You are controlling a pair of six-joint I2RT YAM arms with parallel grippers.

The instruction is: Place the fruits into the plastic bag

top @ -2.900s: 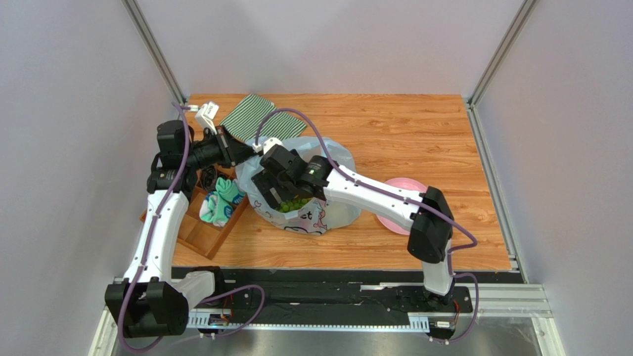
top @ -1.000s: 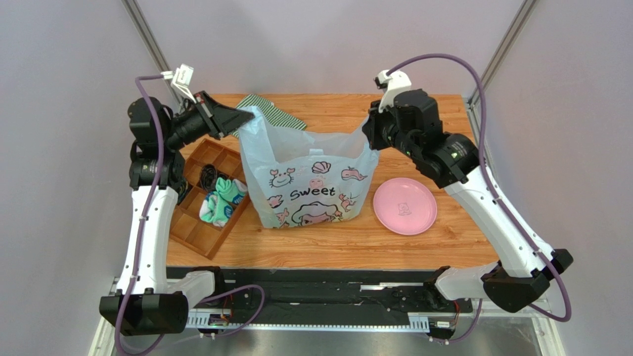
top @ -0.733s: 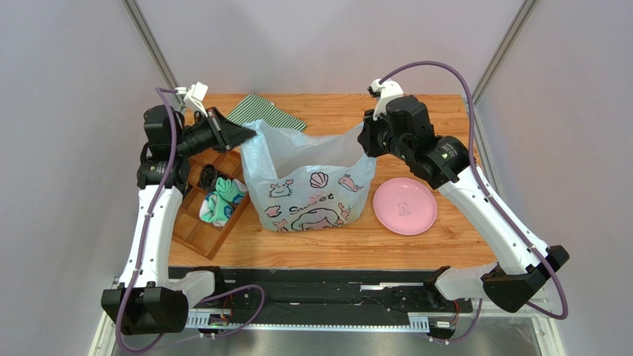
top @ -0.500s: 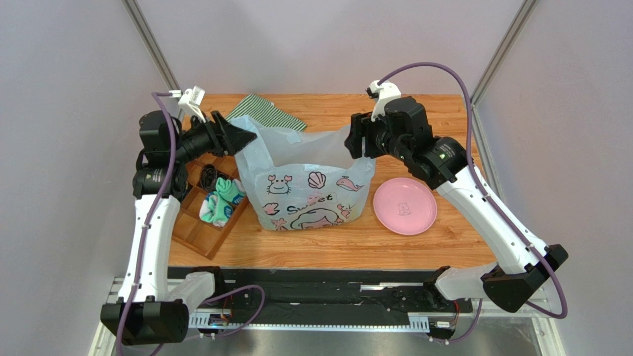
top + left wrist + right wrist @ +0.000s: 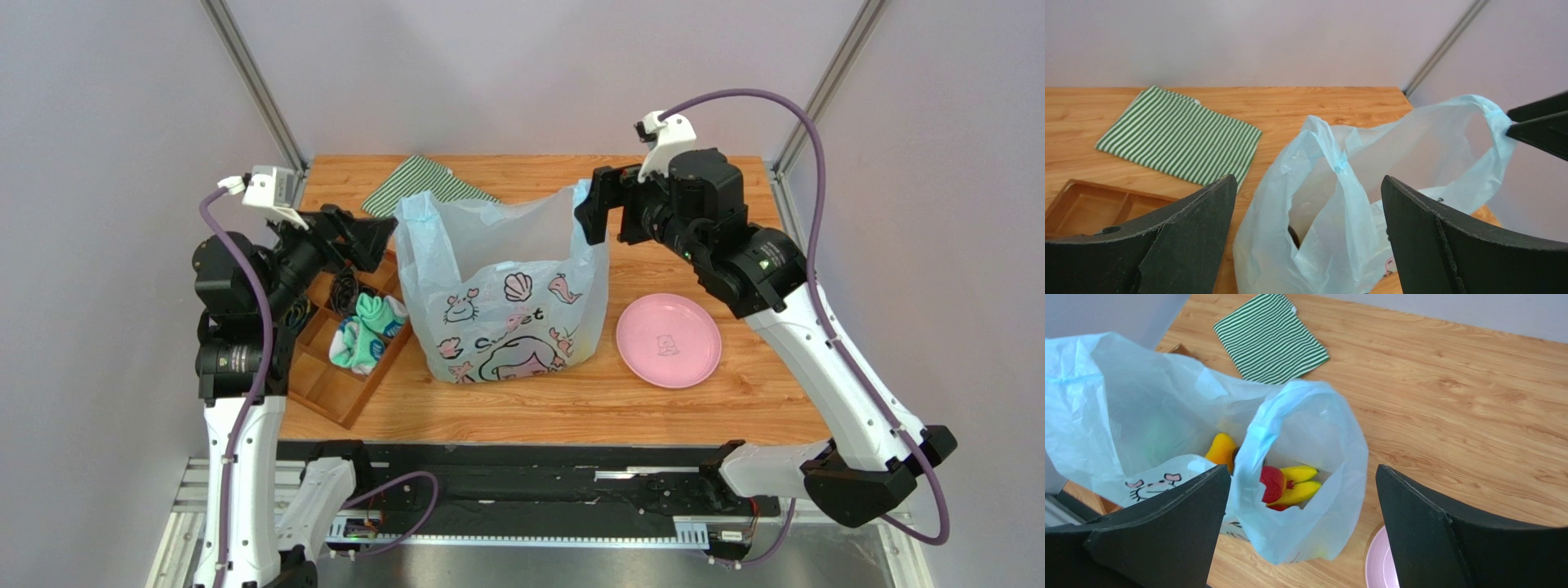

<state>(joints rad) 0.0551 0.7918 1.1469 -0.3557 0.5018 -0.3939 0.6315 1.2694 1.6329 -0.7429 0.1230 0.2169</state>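
The pale-blue plastic bag (image 5: 509,306) stands on the table with both handles sticking up. Its left handle (image 5: 1333,165) lies ahead of my open left gripper (image 5: 1308,179), between the lines of the fingers and untouched. My left gripper (image 5: 372,241) hangs just left of the bag. My right gripper (image 5: 1303,468) is open above the right handle loop (image 5: 1309,416), with nothing gripped. It hovers at the bag's upper right corner (image 5: 593,208). Inside the bag I see a red apple (image 5: 1272,482), a yellow banana (image 5: 1300,484) and an orange-yellow mango (image 5: 1221,450). Other fruits are hidden.
A green striped cloth (image 5: 423,184) lies at the back left. A wooden compartment tray (image 5: 321,380) holding rolled teal-white socks (image 5: 366,331) sits left of the bag. A pink plate (image 5: 669,341) lies right of the bag.
Both grippers have opened and let go of the bag handles. The left arm has drawn back to the left and the right arm has risen. The bag has settled onto the table.
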